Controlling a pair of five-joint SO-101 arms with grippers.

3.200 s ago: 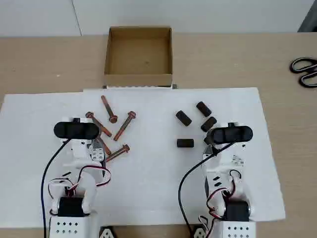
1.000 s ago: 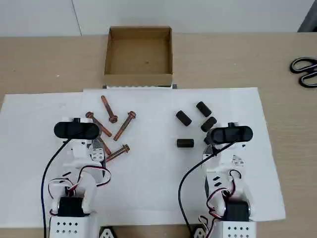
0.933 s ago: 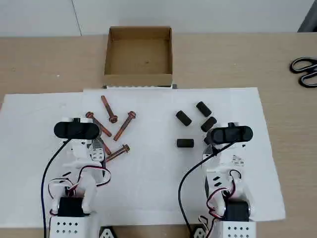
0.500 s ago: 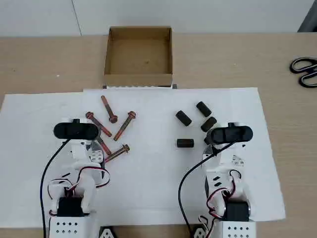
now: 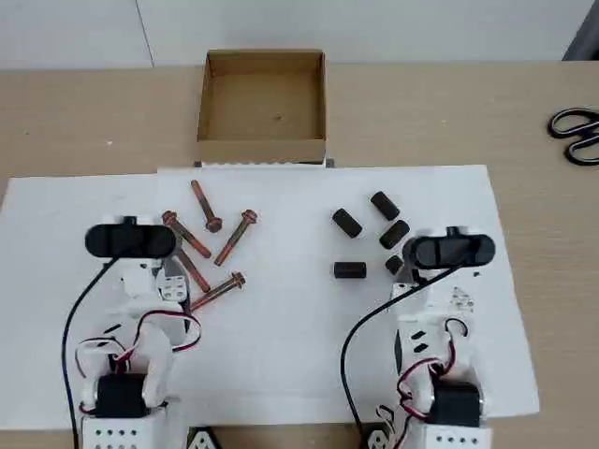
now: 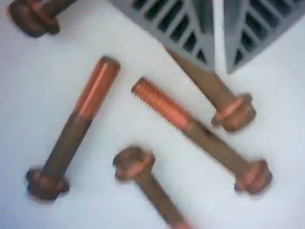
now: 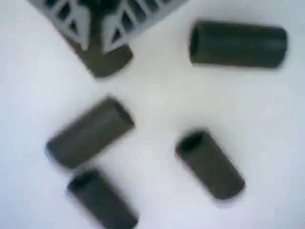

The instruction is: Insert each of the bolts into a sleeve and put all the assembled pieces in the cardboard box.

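Cardboard box (image 5: pixel 262 150) lies empty; five bolts (image 5: pixel 236 237) lie loose under the left gripper (image 6: pixel 220 64), five sleeves (image 5: pixel 346 223) under the right gripper (image 7: pixel 97 44), none joined. I cannot tell either gripper's spread.

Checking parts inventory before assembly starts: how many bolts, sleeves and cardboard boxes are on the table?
bolts: 5
sleeves: 5
cardboard box: 1
Total: 11
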